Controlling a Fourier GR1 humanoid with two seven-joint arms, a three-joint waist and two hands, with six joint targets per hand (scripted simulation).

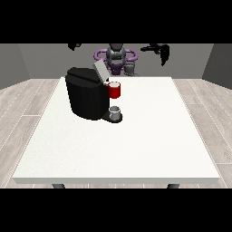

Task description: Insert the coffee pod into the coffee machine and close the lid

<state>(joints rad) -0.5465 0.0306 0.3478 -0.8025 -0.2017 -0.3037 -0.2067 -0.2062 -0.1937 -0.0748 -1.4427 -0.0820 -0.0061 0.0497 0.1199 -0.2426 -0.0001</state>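
Scanning from big to small, we see the white surface filling mid-frame, then the black coffee machine left of centre, lid raised. A grey thing sits at its base; we cannot confirm it as the pod. If so, it looks light, stiff and smooth: pinch its sides. Each robot hand, upper left and upper right, is raised, fingers unclear.

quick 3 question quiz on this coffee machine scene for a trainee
1. True or false: the coffee machine has its lid raised.
2. What colour is the thing at the machine's front? A green, B red, C blue.
3. Fill in: both hands are held ___ the table, touching nothing.

Key: 1 true. 2 B, a red thing at the machine. 3 above; the hand at the view's right and the hand at the view's left are raised.
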